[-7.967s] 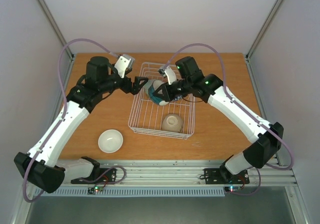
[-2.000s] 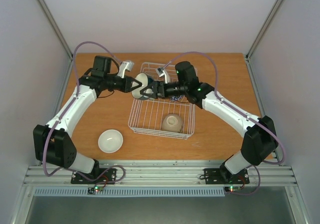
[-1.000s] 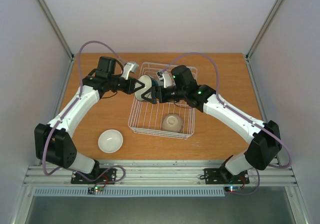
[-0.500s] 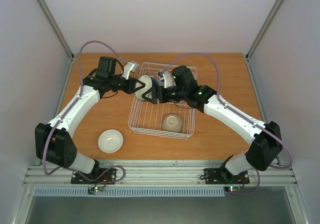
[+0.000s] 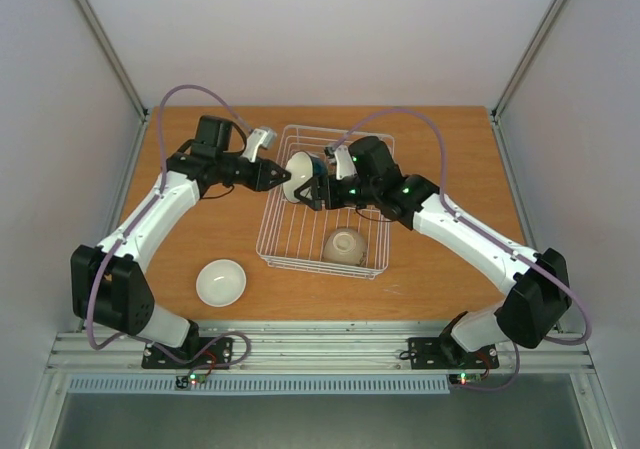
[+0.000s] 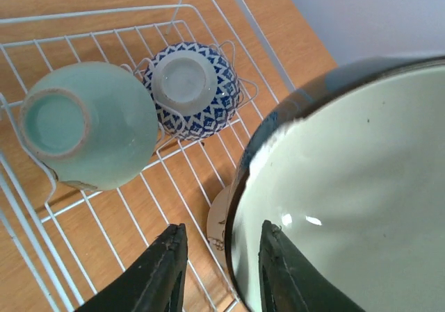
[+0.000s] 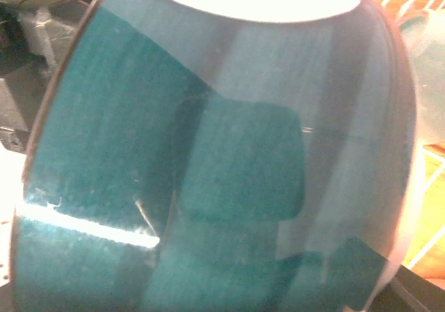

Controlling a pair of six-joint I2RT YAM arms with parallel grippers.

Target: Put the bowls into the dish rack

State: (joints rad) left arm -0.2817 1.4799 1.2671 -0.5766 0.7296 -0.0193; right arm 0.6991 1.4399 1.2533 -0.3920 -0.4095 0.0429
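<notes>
Now | left jaws parted astride teal bowl (image 6: 348,187) rim | right jaws clamp its body

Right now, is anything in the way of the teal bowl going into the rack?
Nothing visible blocks it. The teal bowl hangs over the rack, and the other bowls inside sit off to the side.

You're working in a robotics lab cell, not a kitchen. White panels (image 5: 320,29) close off the back and both sides, held by aluminium framing (image 5: 100,39) that runs to the upper corners. Along the bottom edge, the left arm (image 5: 150,219) and right arm (image 5: 470,234) are bolted to a slotted metal rail (image 5: 320,341), with purple cables (image 5: 186,87) looping off them. The dish rack (image 5: 318,266) and bowls (image 5: 221,282) on the wooden tabletop (image 5: 430,269) are the only household things.
</notes>
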